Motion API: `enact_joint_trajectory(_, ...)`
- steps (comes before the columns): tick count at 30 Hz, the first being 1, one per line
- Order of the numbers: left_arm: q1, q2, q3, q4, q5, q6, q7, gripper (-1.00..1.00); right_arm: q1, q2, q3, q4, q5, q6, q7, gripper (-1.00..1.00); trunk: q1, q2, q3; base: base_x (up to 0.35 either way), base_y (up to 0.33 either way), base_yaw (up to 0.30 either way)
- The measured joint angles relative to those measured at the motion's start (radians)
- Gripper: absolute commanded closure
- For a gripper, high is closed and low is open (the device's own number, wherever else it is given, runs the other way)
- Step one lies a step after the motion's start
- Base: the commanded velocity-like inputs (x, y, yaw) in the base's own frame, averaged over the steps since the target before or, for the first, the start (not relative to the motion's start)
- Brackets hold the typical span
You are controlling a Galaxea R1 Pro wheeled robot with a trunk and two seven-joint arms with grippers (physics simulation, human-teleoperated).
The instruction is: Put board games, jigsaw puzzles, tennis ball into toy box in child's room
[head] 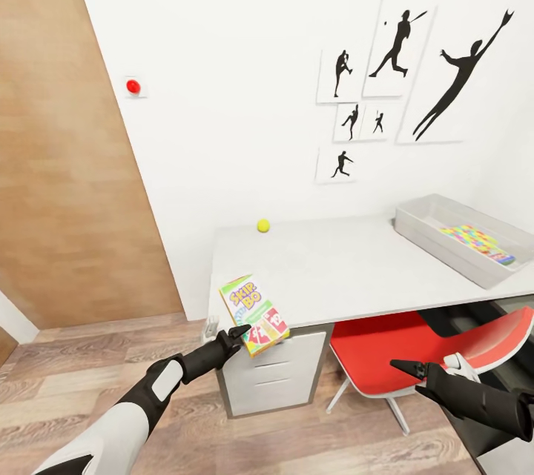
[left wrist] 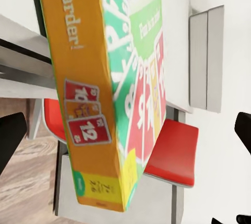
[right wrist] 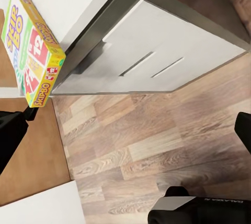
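The left gripper is open at the lower corner of the Skip-Bo box [head: 254, 313], which lies jutting over the near edge of the white table [head: 334, 271], while the right gripper [head: 406, 367] hangs with jaws spread above the wood-plank floor [head: 67, 379]. Farther back, a tennis ball [head: 263, 225] rests by the wall, well apart from the grey toy box [head: 434, 238], where a jigsaw puzzle [head: 476, 243] lies.
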Motion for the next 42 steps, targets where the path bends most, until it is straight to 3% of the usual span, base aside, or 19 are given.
enact_joint_trajectory(23,0.0,0.0,0.0,0.0,0.0,0.0,0.0,-1.0,0.0,0.0,0.0,0.0,0.0,0.0,0.001,-1.0,0.0,0.0,0.0,0.017,0.007,0.0)
enact_joint_trajectory(42,0.0,0.0,0.0,0.0,0.001,-0.015,0.001,-1.0,0.0,0.002,0.0,0.0,0.0,0.0,0.0,-1.0,0.0,0.0,0.0,0.0,-0.102,0.0)
